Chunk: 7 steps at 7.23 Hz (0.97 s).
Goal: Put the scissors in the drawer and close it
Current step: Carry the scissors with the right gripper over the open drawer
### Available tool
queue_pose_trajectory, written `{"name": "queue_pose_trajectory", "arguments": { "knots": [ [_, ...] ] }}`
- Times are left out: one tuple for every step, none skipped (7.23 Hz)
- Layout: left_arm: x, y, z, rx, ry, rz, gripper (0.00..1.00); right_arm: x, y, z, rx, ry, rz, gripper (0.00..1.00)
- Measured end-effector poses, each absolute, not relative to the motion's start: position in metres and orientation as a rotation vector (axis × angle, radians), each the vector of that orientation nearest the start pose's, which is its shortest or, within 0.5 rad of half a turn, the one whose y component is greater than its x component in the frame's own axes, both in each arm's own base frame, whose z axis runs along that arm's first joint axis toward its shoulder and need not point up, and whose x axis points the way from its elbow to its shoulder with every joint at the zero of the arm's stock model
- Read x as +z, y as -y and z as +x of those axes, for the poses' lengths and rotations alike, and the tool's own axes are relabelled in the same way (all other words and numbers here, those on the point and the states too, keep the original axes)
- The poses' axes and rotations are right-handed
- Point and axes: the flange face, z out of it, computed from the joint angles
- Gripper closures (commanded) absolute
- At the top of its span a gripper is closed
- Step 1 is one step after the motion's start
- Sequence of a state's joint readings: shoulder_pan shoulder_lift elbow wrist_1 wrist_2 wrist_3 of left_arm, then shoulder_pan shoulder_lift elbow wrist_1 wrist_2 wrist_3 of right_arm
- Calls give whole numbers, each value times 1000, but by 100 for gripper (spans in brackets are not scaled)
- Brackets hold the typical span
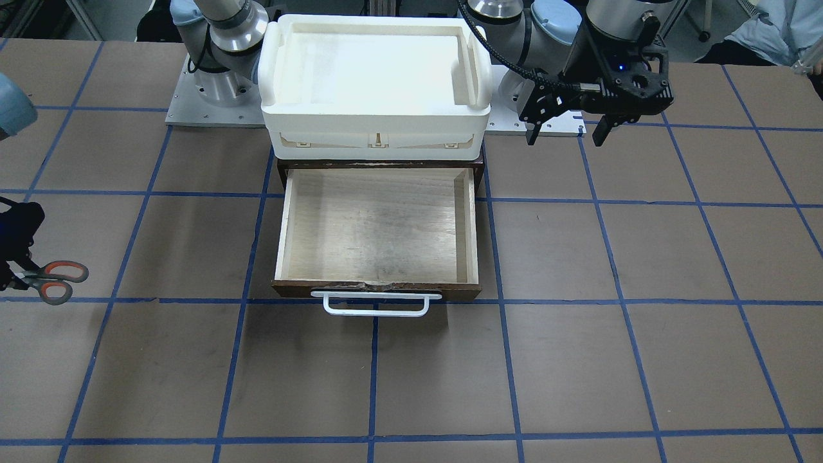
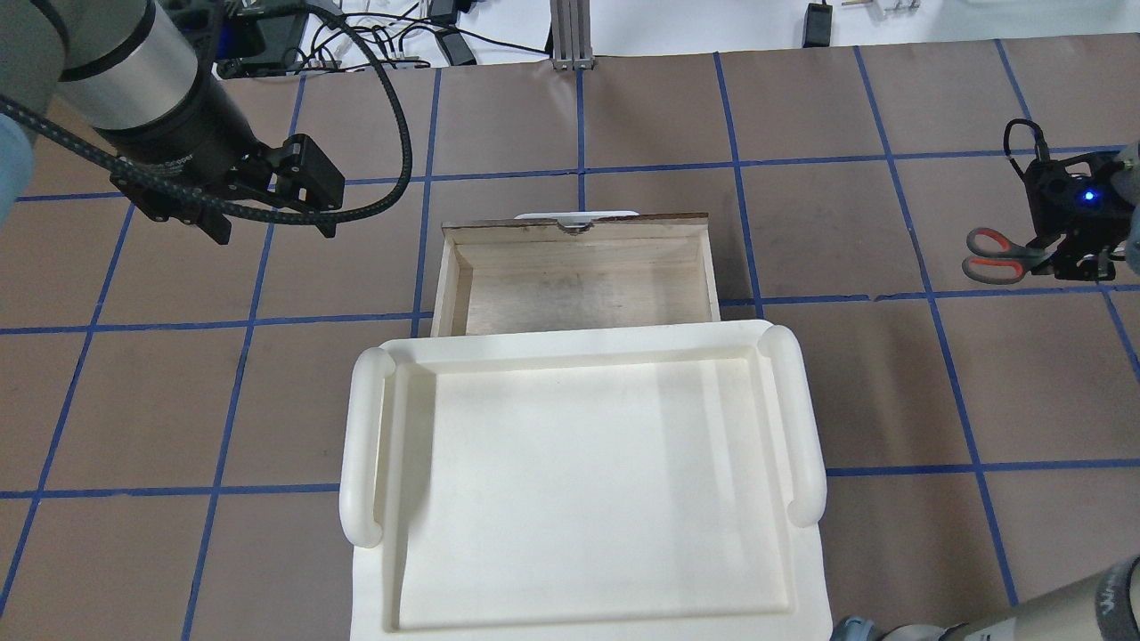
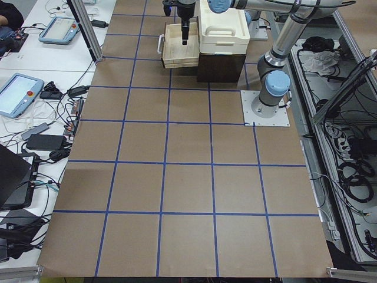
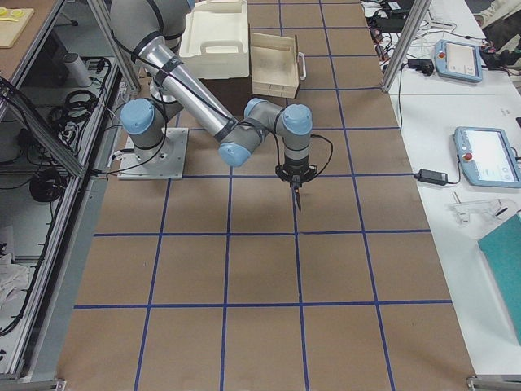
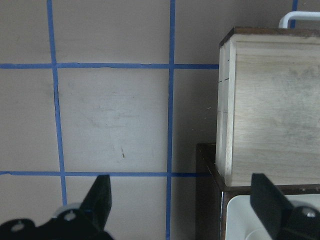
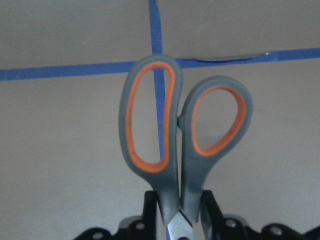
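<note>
Right arm: reaching far out to the robot's right, wrist facing down so the right tool (image 6: pixel 177 217) is pointing at the counter (image 1: pixel 578 360).
Right tool: its fingers (image 6: pixel 209 202) are clamping together on the scissors (image 6: pixel 175 170) just behind the handle loops, and the blades are hiding between them.
Scissors: hanging from that tool with the grey, orange-lined loops downward, one long loop and one rounder one side by side. They are appearing to hang clear of the counter, well apart from the drawer (image 1: pixel 281 225), off at the edge of the front and overhead views.
Left arm: coming in on the robot's left of the drawer, wrist also facing down, with the left tool (image 1: pixel 566 134) hovering over the counter beside the drawer's side wall.
Left tool: its fingers are standing wide apart, gripping nothing. In its wrist view one finger is showing over the counter and the other over the corner of the white bin (image 1: pixel 376 132).
Drawer: standing pulled out toward the operators' side from a dark brown cabinet (image 3: pixel 221 68), its white bar handle (image 1: pixel 376 305) facing outward. Only bare pale plywood is showing inside, and the top edge of the brown front is looking chipped near the middle.
White bin: sitting on top of the cabinet behind the open drawer, with only its plain white floor showing.
</note>
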<state>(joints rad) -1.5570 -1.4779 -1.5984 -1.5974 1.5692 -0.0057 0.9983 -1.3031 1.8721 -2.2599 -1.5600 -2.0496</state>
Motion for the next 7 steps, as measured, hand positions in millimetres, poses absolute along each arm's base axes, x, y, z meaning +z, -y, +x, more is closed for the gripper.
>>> {"name": "queue_pose_trajectory", "arguments": {
  "knots": [
    [516,457,-127,-60,-3142,-29,0,290,540,-172,-82,-2447,-2149,100],
    [516,457,-127,-60,-3142,-28,0,309,541,-153,-97,-2489,-2102,100],
    [516,457,-127,-61,-3142,-28,0,327,542,-132,-116,-2530,-2056,100],
    [516,457,-127,-62,-3142,-27,0,340,541,-114,-134,-2564,-2022,100],
    [516,456,-127,-62,-3142,-27,0,350,538,-101,-152,-2587,-1974,100],
    [517,456,-127,-63,-3142,-27,0,364,533,-88,-178,-2616,-1903,100],
    [517,456,-127,-64,-3141,-27,0,379,530,-69,-197,-2649,-1851,100]
  ]
}}
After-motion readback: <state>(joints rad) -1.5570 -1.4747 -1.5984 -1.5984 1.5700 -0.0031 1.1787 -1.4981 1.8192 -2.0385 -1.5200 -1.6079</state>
